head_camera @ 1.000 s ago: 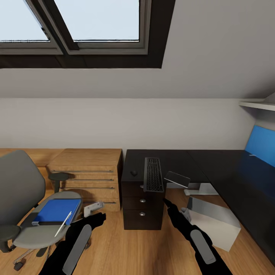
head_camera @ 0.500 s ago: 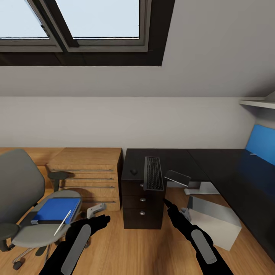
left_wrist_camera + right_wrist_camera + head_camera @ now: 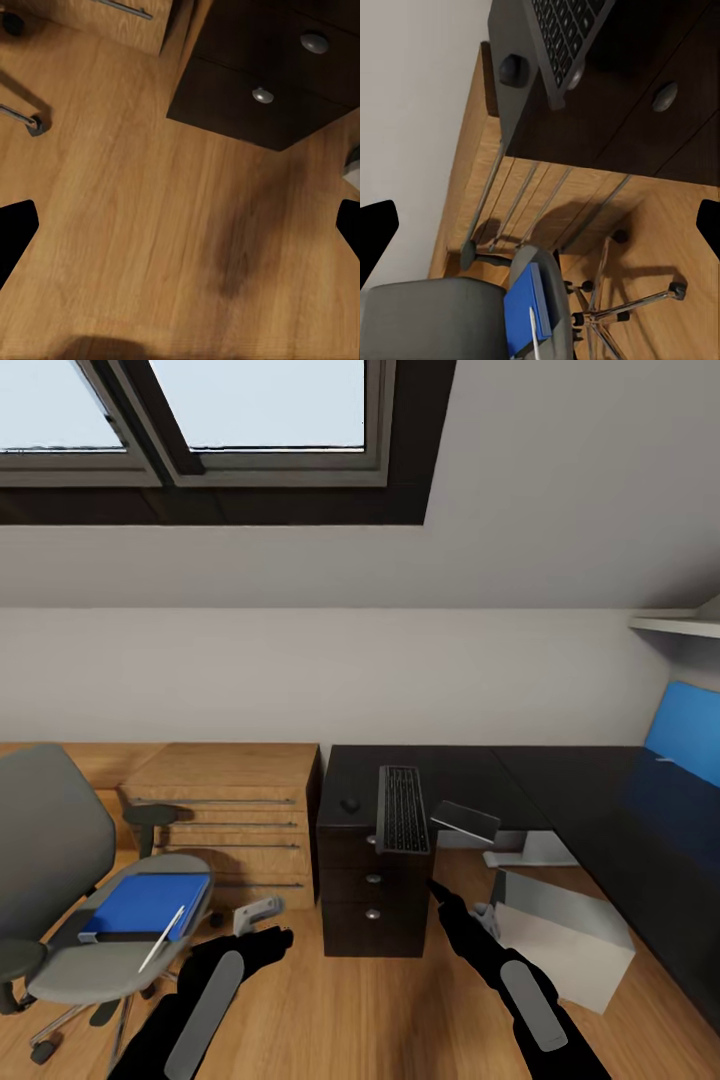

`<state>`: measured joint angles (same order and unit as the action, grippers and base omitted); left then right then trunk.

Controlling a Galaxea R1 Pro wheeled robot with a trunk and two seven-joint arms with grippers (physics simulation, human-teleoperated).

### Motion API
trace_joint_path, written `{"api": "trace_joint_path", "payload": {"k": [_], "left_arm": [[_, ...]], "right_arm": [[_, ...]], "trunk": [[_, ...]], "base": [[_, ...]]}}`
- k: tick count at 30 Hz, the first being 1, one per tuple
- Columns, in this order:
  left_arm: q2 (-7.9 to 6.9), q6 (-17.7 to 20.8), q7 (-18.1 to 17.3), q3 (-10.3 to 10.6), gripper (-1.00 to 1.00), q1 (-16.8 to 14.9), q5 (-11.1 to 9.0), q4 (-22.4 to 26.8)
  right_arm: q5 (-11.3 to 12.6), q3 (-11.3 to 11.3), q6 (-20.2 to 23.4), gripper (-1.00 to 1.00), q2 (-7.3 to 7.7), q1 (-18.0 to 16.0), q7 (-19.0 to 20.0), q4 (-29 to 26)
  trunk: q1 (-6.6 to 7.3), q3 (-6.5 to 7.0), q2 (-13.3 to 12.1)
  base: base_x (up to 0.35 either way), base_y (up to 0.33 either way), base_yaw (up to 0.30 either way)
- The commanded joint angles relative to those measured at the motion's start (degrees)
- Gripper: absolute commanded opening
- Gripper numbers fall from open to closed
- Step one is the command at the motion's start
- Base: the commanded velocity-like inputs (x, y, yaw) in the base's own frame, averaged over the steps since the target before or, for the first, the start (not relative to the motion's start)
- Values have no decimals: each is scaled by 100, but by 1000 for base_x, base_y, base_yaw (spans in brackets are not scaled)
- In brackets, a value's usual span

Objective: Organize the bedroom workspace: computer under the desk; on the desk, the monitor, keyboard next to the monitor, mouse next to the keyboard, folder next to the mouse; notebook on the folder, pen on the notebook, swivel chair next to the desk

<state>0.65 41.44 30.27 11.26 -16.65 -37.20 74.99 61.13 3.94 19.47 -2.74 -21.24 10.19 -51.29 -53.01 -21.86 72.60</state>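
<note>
Under a sloped ceiling with a skylight [image 3: 250, 420], the head view takes in a wooden floor [image 3: 370, 1010] and a white wall. Along the wall runs the desk [image 3: 560, 790], its glossy black top turning toward a blue back panel at the right. On the desk's left end lies the keyboard [image 3: 402, 810], its near end jutting past the front edge above the dark drawers; the mouse [image 3: 349, 804] sits just beside it, toward the left edge. Next to the desk's left end stands light wooden low shelving [image 3: 225, 810]. Near that, the swivel chair [image 3: 60, 880] carries the folder [image 3: 145, 907] on its seat, with the pen [image 3: 163, 939] lying across the folder's near corner. At the desk's inner corner, on the floor, the computer [image 3: 560, 935] lies tilted. Bare floor stretches between chair and drawers. The left gripper [image 3: 262, 925] hovers over it, the right gripper [image 3: 445, 895] by the computer.

Looking down from the left wrist, bare floor [image 3: 150, 225] spreads before the drawers' base, and both fingertips sit wide apart at the frame's sides.

From the right wrist, keyboard [image 3: 566, 34], mouse [image 3: 508, 69], chair [image 3: 450, 315], folder [image 3: 526, 311] and pen [image 3: 533, 330] appear; its fingers are likewise spread.
</note>
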Motion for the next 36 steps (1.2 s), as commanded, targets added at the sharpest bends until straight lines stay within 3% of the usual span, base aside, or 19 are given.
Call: {"api": "trace_joint_path", "payload": {"k": [1, 13, 19, 22, 31, 36], "left_arm": [[-2, 6, 58, 37, 100, -4, -59, -6], [-3, -1, 74, 101, 100, -4, -59, -35], [-1, 1, 75, 107, 100, -4, -59, -37], [4, 2, 76, 143, 100, -4, -59, -43], [6, -10, 79, 251, 100, -4, -51, -159], [6, -10, 82, 260, 100, -4, -52, -161]], "right_arm": [[28, 28, 44, 100, -7, -4, 14, 1], [4, 27, 32, 100, 32, -4, 29, 70], [13, 28, 45, 100, 137, -3, 50, 84], [31, 27, 39, 100, 145, -3, 302, 81], [10, 28, 32, 100, 166, -3, 347, 115], [38, 32, 60, 100, 293, -2, 357, 307]], "trunk": [[-23, -25, 46], [-286, -241, 527], [-418, -348, 768], [-484, -402, 888], [-682, -564, 1249], [-792, -654, 1450]], "base": [[0, 0, 0], [0, 0, 0], [0, 0, 0], [0, 0, 0], [0, 0, 0], [0, 0, 0]]}}
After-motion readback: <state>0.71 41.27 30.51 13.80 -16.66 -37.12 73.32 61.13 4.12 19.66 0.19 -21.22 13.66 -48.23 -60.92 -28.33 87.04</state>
